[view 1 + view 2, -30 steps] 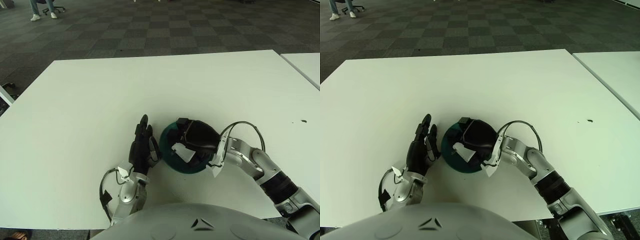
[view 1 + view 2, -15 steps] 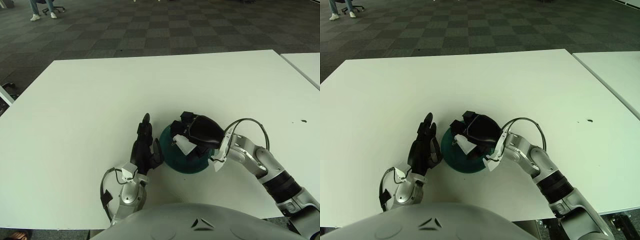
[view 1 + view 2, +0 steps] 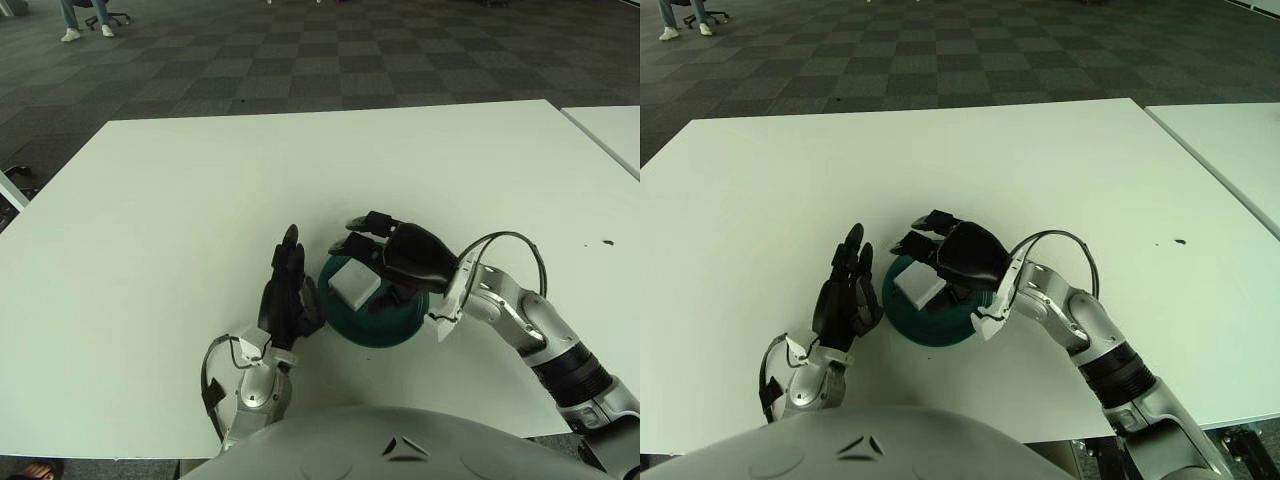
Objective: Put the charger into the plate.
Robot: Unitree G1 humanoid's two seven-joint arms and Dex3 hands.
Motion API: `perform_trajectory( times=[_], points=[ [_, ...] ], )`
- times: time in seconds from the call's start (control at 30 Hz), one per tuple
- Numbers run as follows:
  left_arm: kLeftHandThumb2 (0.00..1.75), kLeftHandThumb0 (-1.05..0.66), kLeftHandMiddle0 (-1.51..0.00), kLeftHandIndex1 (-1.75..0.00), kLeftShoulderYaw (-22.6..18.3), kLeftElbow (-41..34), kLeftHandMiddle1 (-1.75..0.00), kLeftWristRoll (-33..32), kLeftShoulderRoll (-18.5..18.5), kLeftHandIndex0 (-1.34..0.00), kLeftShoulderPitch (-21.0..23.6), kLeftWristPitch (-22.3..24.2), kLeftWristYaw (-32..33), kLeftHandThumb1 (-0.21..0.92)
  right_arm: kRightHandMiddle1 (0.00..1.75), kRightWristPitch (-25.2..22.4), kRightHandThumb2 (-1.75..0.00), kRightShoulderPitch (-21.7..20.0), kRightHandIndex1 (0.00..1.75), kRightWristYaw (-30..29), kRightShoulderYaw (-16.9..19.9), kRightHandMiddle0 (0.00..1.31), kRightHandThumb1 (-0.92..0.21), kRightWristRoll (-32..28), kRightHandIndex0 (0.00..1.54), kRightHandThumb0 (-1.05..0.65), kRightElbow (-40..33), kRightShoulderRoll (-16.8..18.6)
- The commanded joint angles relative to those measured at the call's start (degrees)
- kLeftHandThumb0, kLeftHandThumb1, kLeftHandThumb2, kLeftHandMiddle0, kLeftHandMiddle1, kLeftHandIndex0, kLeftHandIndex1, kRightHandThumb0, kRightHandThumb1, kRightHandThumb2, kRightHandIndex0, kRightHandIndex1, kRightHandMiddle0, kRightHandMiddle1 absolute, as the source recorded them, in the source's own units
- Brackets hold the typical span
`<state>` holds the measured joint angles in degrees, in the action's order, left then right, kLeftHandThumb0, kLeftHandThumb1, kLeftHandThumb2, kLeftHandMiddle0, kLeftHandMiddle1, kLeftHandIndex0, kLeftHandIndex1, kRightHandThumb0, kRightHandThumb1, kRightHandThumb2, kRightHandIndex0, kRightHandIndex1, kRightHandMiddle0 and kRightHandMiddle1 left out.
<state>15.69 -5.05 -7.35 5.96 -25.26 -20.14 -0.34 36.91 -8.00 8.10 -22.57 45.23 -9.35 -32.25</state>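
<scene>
Your right robot hand (image 3: 385,250) hovered over the dark green plate (image 3: 400,322), fingers spread and gripping nothing, and the white charger (image 3: 355,282) lay inside the plate on its left half; your left robot hand (image 3: 288,295) stood just left of the plate's rim on the white tabletop (image 3: 200,200), fingers straight and empty

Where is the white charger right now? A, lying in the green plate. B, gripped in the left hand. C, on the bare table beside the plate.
A: the charger lies in the plate, and the right hand above it has its fingers spread.
</scene>
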Motion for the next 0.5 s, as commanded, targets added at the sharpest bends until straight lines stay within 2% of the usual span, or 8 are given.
perform_trajectory(
  times=[0.0, 0.17, 0.27, 0.47],
  points=[
    [1.10, -1.05, -0.15, -0.33, -1.05, 0.97, -0.01, -2.28, 1.51, 0.00, 1.83, -0.18, -1.13, 0.92, 0.05, 1.87, -0.91, -2.18, 0.00, 1.42, 1.17, 0.00, -0.92, -2.48, 0.01, -1.05, 0.12, -1.68],
    [1.07, -1.05, -0.15, -0.33, -1.89, 2.11, 0.00, -4.15, 1.34, 0.00, 2.61, 0.05, -2.38, 0.92, 0.01, -0.22, -0.96, -3.01, 0.00, 7.71, 0.81, 0.00, -0.92, -8.25, 0.00, -1.05, -0.56, -2.12],
    [1.06, -1.05, -0.15, -0.33, -4.18, 6.26, 0.00, -5.45, 0.56, 0.00, 5.26, -0.75, -3.99, 0.92, 0.00, -1.61, -0.98, -3.23, 0.00, 11.32, 0.78, 0.00, -0.92, -11.81, 0.00, -1.05, -1.01, -2.26],
    [1.04, -1.05, -0.15, -0.34, -6.07, 9.66, 0.00, -6.65, 0.91, 0.00, 6.94, -2.31, -6.19, 0.92, 0.00, -4.62, -1.00, -3.31, 0.00, 15.93, 1.10, 0.00, -0.92, -16.14, 0.00, -1.05, -1.87, -1.71]
  ],
)
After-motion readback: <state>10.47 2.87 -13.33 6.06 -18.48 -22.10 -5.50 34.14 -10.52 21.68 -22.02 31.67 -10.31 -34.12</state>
